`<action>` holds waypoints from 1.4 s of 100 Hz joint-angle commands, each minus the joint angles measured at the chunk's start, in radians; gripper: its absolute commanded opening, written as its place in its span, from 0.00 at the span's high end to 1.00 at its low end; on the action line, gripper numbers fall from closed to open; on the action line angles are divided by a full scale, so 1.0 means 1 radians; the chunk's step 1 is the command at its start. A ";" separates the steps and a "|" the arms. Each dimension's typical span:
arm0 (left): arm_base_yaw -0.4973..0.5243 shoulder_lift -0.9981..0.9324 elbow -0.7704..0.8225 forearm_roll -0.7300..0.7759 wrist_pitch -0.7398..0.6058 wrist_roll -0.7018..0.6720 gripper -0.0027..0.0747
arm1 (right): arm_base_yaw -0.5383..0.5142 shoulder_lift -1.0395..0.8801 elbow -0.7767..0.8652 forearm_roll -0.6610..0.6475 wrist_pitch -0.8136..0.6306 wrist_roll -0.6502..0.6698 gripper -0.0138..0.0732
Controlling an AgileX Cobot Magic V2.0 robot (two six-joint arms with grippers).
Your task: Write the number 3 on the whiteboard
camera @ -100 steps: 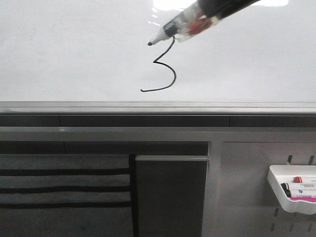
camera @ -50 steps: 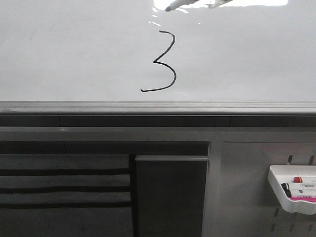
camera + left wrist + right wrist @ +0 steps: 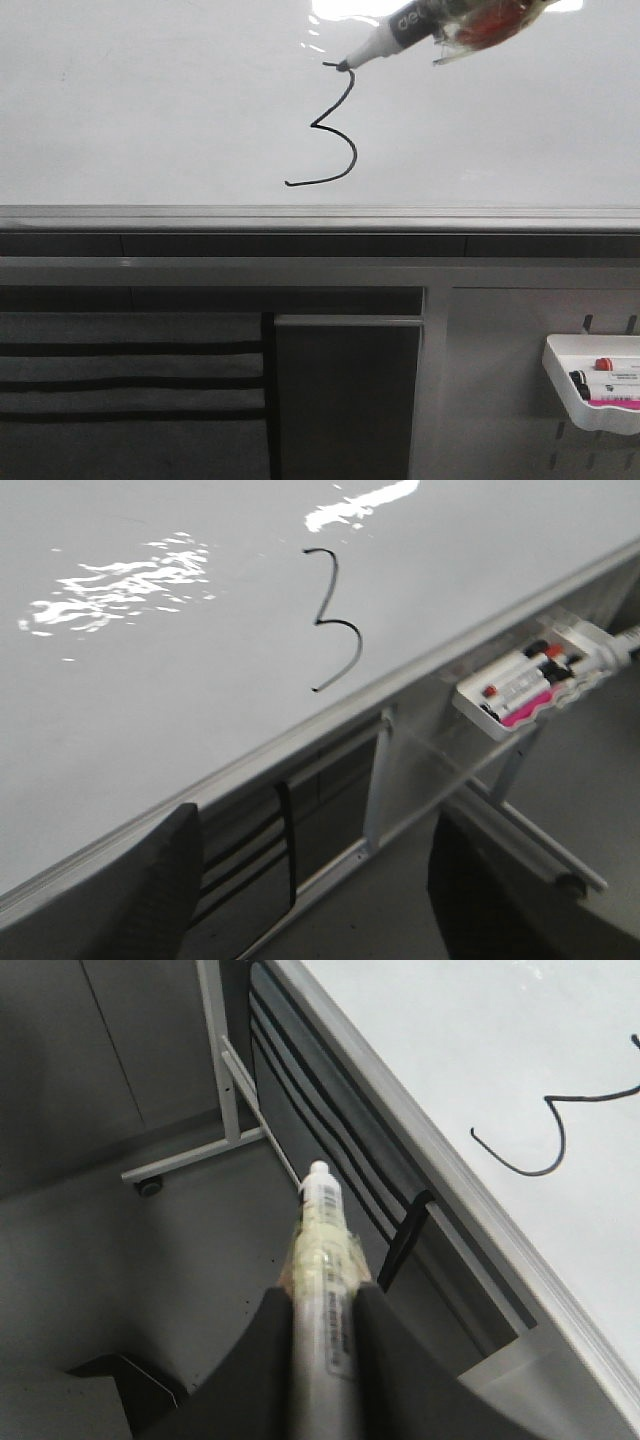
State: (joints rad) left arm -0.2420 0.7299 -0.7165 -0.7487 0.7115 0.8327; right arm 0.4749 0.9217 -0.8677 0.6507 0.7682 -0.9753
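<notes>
On the whiteboard [image 3: 150,110] your number 3 [image 3: 335,130] sits near the middle, just above the grey edge rail [image 3: 320,215], its lower tail curving left. Your marker [image 3: 385,40] comes in from the upper right and its tip is held in the air, clear of the digit. Your right gripper [image 3: 325,1305] has its jaws pinching the taped marker barrel. Your left gripper [image 3: 310,880] has its jaws spread, holding nothing, hanging off the board's lower edge. A white tray [image 3: 560,385] with spare markers hangs on the perforated panel [image 3: 500,400] lower right.
</notes>
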 commanded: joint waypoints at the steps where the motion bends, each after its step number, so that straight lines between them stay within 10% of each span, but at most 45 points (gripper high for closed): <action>1: -0.001 0.048 -0.064 -0.095 0.057 0.116 0.40 | 0.011 0.019 -0.058 0.025 -0.014 -0.058 0.88; 30: -0.038 0.262 -0.244 -0.154 0.330 0.355 0.40 | 0.139 0.143 -0.173 0.025 0.040 -0.352 0.88; 81: -0.345 0.447 -0.349 -0.056 0.195 0.488 0.40 | 0.181 0.221 -0.247 0.045 -0.046 -0.357 0.88; 123: -0.360 0.480 -0.351 -0.052 0.144 0.488 0.40 | 0.181 0.221 -0.247 0.045 -0.029 -0.357 0.88; 140: -0.360 0.480 -0.351 -0.052 0.139 0.488 0.58 | 0.181 0.221 -0.247 0.045 -0.019 -0.357 0.88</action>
State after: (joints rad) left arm -0.5944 1.2296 -1.0314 -0.7541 0.8852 1.3211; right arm 0.6521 1.1591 -1.0788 0.6558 0.7793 -1.3229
